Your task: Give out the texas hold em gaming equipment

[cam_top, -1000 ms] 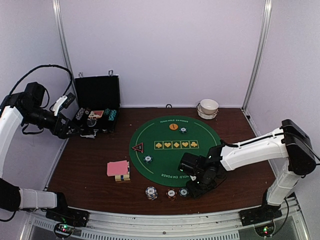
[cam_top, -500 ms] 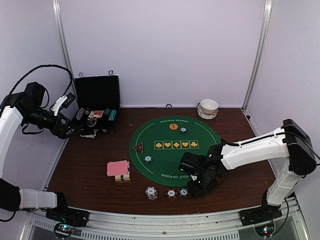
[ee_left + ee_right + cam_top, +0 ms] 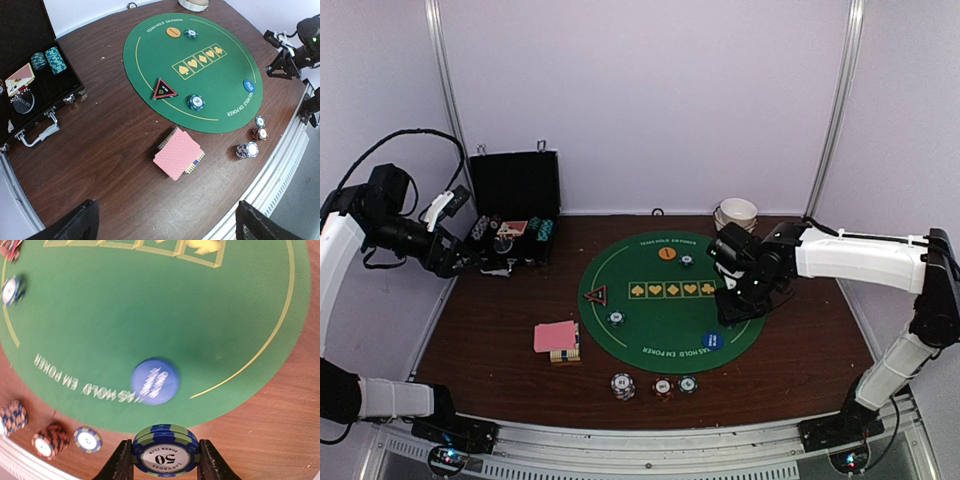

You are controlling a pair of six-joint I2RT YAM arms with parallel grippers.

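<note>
The right gripper point(image 3: 165, 462) pinched a little stack of poker chips point(image 3: 165, 450) by its round edges, up over the right side of the green mat point(image 3: 150, 315), near the blue round button point(image 3: 154, 381). The chips looked hard, smooth and light, so one could slip out. The left gripper point(image 3: 165, 227) stood wide open and empty. From above, the held chips were hidden, and the wrist picture was blurry.

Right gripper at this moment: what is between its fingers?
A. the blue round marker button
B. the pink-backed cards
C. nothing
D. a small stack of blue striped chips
D: the right wrist view shows the right gripper clamped on a stack of chips marked 50, while the blue round button lies on the green mat.
</note>
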